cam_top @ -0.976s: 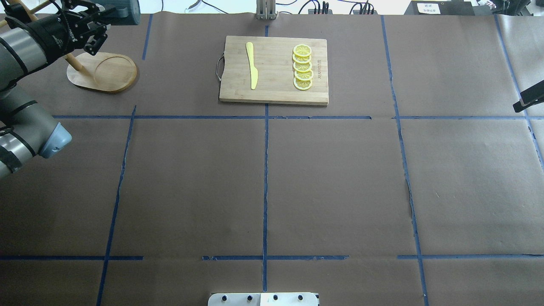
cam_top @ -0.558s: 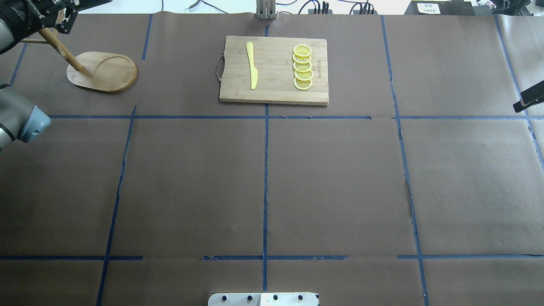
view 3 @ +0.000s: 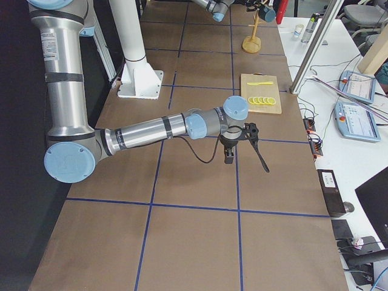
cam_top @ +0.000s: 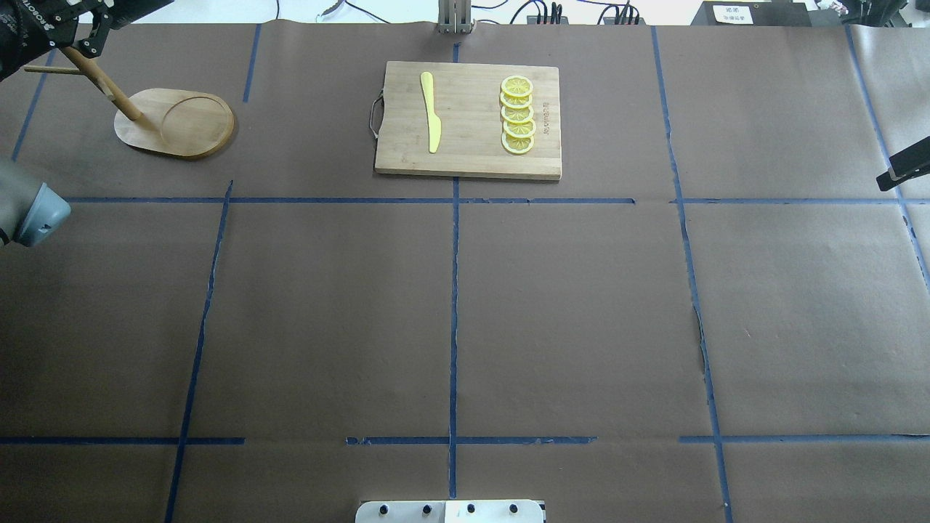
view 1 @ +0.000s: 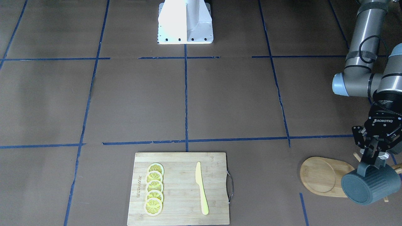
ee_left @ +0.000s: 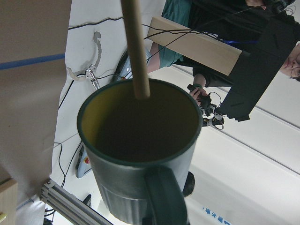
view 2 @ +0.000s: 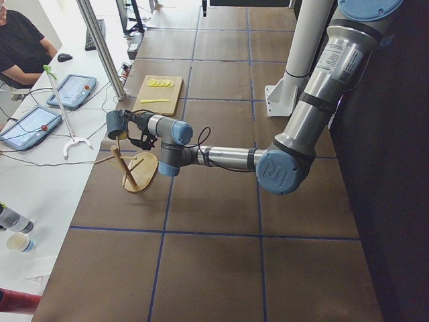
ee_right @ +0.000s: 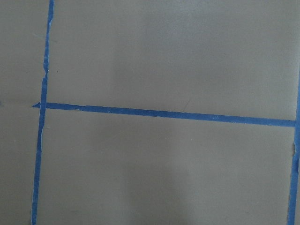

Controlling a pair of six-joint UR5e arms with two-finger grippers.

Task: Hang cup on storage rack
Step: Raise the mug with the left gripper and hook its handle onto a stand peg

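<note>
Cup (view 1: 367, 185) is showing a matt ribbed outside and smooth yellow inside, rack (view 1: 317, 174) and board (cam_top: 468, 109) are reading as smooth light wood, knife (cam_top: 431, 109) is looking like plastic, table (cam_top: 581, 305) is wearing creased matt brown paper with blue tape (cam_top: 454, 290).

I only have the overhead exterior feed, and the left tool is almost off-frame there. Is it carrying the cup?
Observer: Yes. In the front-facing view the left tool is shut on the cup, whose bottom faces that camera.
Operator: Where is it?
Observer: In exterior left, up near the top of the post of the rack.
Operator: Hooked yet?
Observer: Left wrist view: a wooden rod ends inside the cup's mouth; none passes through the handle.
</note>
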